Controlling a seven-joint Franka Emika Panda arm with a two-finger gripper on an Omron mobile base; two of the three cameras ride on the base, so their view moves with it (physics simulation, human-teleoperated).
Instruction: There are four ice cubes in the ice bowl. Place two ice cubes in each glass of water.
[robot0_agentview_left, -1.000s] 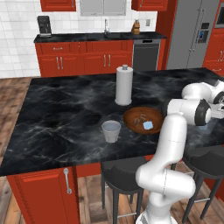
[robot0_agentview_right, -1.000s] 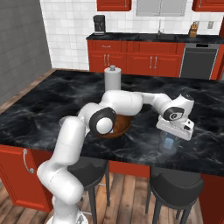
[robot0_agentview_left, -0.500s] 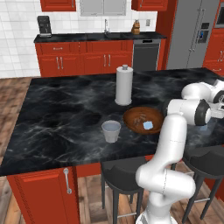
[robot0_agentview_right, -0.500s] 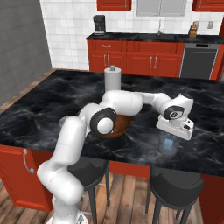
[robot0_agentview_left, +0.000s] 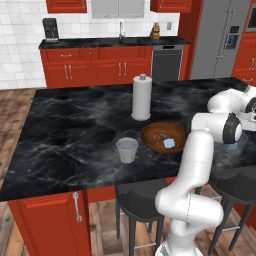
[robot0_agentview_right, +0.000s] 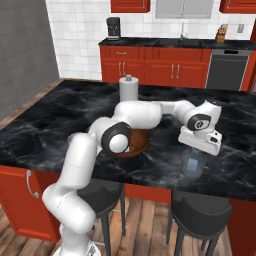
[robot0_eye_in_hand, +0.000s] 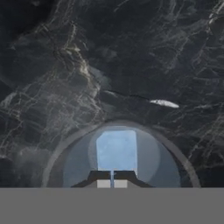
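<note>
In the hand view my gripper (robot0_eye_in_hand: 112, 177) points straight down into a pale glass of water (robot0_eye_in_hand: 72, 162), its two dark tips pressed together and shut on nothing. A pale blue ice cube (robot0_eye_in_hand: 116, 151) lies inside that glass, below the tips. From the right base view the gripper (robot0_agentview_right: 196, 150) hovers just over this glass of water (robot0_agentview_right: 194, 164) near the counter's front right. The wooden ice bowl (robot0_agentview_left: 156, 131) holds an ice cube (robot0_agentview_left: 169, 143); the bowl (robot0_agentview_right: 141, 145) is partly hidden by the elbow. A second glass of water (robot0_agentview_left: 127, 149) stands left of the bowl.
A tall white paper-towel roll (robot0_agentview_left: 141, 97) stands behind the bowl on the black marble island (robot0_agentview_left: 75, 120). Dark stools (robot0_agentview_right: 200, 212) sit under the near edge. Red cabinets and a dishwasher line the back wall.
</note>
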